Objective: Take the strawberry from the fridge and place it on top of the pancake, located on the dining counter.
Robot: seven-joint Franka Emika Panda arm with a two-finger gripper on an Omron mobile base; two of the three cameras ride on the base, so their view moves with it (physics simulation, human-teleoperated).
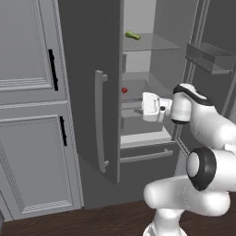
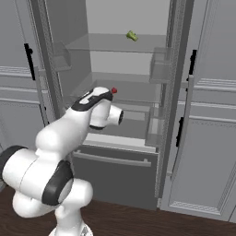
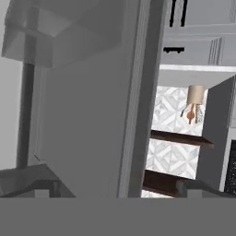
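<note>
Glass shelves in the fridge (image 2: 99, 14) hold a tiny round strawberry (image 2: 114, 91).

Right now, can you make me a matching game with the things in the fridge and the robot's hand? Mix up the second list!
Things:
1. strawberry
2. small green item
3. fridge
4. end effector

Descriptions:
A. on the top glass shelf
B. doors standing open
C. red, on the middle shelf
D. open, holding nothing, reaching into the fridge

Pairs: 1-C, 2-A, 3-B, 4-D
</note>
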